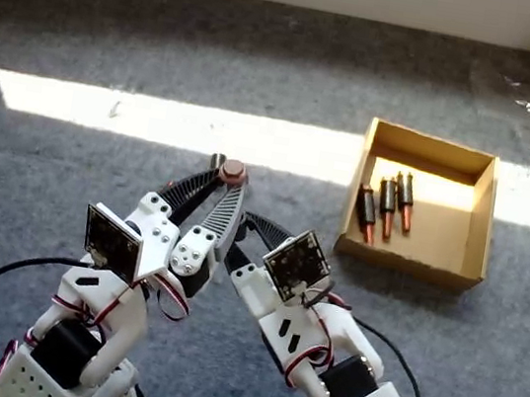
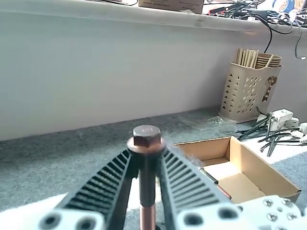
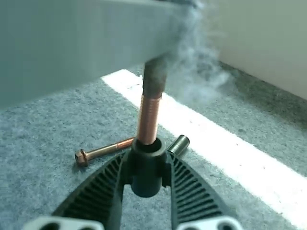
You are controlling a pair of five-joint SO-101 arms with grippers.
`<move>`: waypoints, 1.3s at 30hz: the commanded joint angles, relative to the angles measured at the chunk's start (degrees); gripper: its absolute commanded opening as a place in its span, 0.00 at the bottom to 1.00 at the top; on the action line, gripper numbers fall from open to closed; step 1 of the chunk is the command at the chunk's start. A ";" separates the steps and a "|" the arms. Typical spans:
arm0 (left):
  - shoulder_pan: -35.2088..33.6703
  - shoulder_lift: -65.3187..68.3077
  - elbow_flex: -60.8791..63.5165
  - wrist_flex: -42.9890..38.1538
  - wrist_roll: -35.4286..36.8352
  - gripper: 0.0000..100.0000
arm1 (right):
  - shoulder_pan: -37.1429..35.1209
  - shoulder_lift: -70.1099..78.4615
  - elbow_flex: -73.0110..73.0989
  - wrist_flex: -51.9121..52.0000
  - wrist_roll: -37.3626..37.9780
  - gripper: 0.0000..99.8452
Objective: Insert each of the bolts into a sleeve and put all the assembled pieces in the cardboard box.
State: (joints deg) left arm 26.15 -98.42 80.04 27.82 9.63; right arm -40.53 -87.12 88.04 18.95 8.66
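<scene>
Copper catches the eye first: a bolt (image 2: 146,139) stands upright with its hex head on top. The ribbed black fingers of the left gripper (image 2: 147,160) pinch its shank, the jaws drawn in narrow around it. The threaded end points straight down into the mouth of a dark sleeve (image 3: 145,176). The right gripper (image 3: 145,159) clamps that sleeve from both sides. The tip of the thread sits just inside the rim, and most of the thread is bare above it.

From above, the two grippers meet over the grey carpet (image 1: 89,42), at the edge of a sunlit strip. The cardboard box (image 1: 414,258) sits at 3 o'clock from them, well apart. Three assembled pieces (image 1: 386,209) lie side by side on its floor near the 9 o'clock wall, copper ends toward 6 o'clock. On the carpet beneath the held parts, a loose bolt (image 3: 103,151) lies on its side. A spare sleeve (image 3: 178,145) lies near it, not touching.
</scene>
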 commanded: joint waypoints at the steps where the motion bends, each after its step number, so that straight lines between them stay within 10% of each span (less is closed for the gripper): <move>1: -0.31 0.22 -1.10 0.09 2.11 0.00 | -0.75 -0.92 -1.36 -1.54 0.53 0.00; 39: -0.75 0.13 1.63 0.18 4.04 0.00 | -0.48 -1.01 -1.36 -1.80 0.26 0.00</move>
State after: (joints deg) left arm 26.33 -97.89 82.07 27.91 13.23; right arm -40.70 -87.21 88.04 18.95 8.66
